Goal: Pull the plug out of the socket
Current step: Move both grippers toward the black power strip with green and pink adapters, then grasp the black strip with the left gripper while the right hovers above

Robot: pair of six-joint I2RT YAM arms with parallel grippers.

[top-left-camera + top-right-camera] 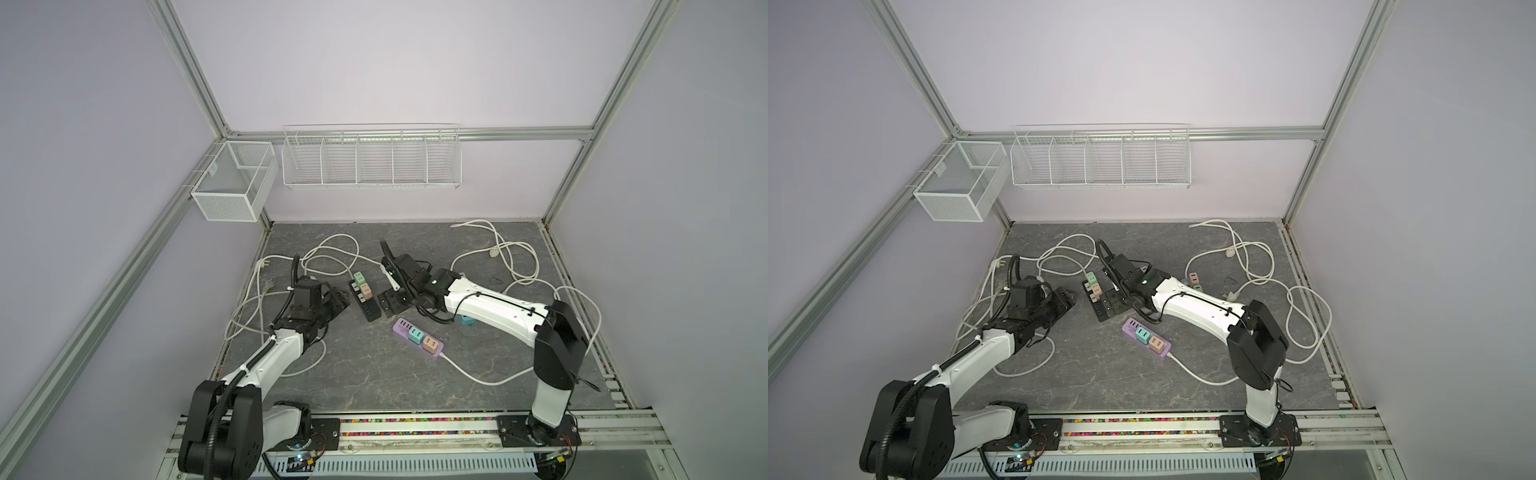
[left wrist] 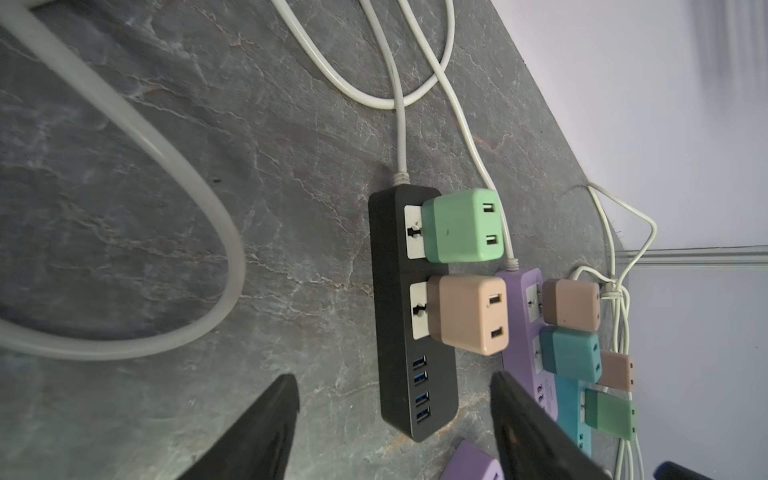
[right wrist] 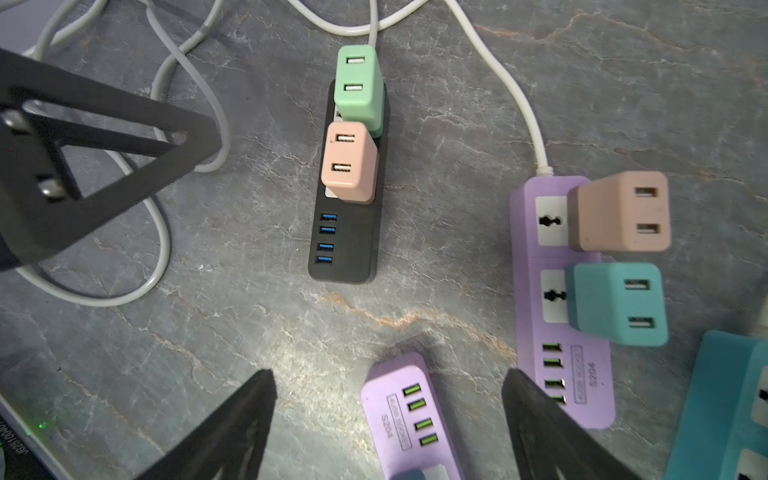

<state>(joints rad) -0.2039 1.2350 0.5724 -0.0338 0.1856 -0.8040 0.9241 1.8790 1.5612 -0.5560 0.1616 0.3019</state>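
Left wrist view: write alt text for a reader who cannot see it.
A black power strip on a grey table holds a green plug and a peach plug. The left gripper, open, frames the strip's USB end; a purple strip lies beside it.

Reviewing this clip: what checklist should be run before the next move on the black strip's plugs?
1. The green plug sits in the black strip: ok.
2. The pink plug sits in the socket beside it: ok.
3. The left tool is open and empty: ok.
4. The right tool is open and empty: ok.
5. The black strip is braced by a tool: not ok, neither touches it.
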